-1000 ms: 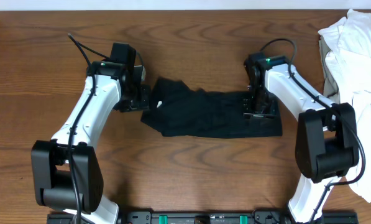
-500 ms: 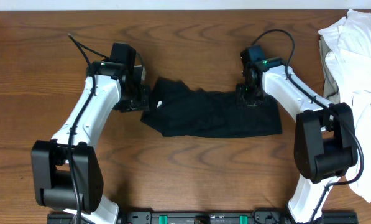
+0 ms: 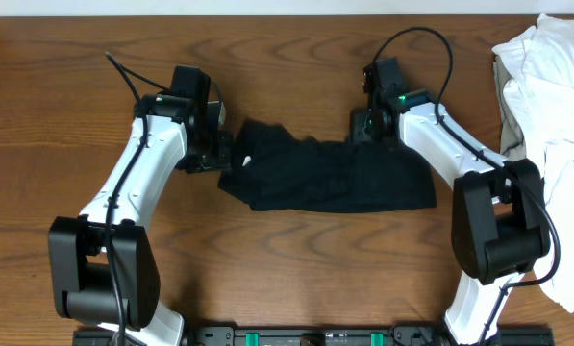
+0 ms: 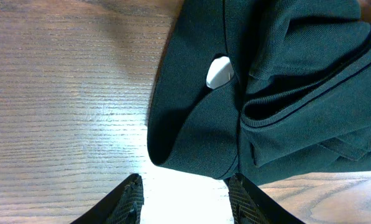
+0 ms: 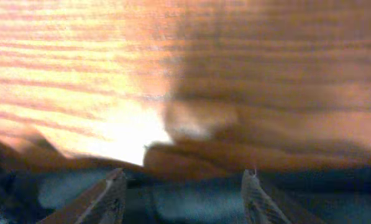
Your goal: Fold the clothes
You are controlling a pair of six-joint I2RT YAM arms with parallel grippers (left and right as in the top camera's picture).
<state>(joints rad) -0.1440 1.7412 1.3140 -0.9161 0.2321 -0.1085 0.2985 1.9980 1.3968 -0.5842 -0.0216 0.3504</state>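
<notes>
A black garment (image 3: 330, 178) lies crumpled and partly folded in the middle of the wooden table, with a small white tag (image 3: 247, 160) near its left end. In the left wrist view the garment (image 4: 272, 93) fills the upper right, the tag (image 4: 219, 71) showing. My left gripper (image 3: 221, 154) (image 4: 184, 196) is open and empty at the garment's left edge, just off the cloth. My right gripper (image 3: 363, 130) (image 5: 182, 193) is open at the garment's upper edge, with dark cloth (image 5: 191, 199) blurred between its fingers.
A pile of white clothes (image 3: 546, 106) lies at the right edge of the table. Bare wood (image 3: 287, 67) stretches behind and in front of the garment. The arm bases stand at the front edge.
My right gripper has moved up and left, from on top of the garment's right part to its upper edge. The left arm and the garment have not moved.
</notes>
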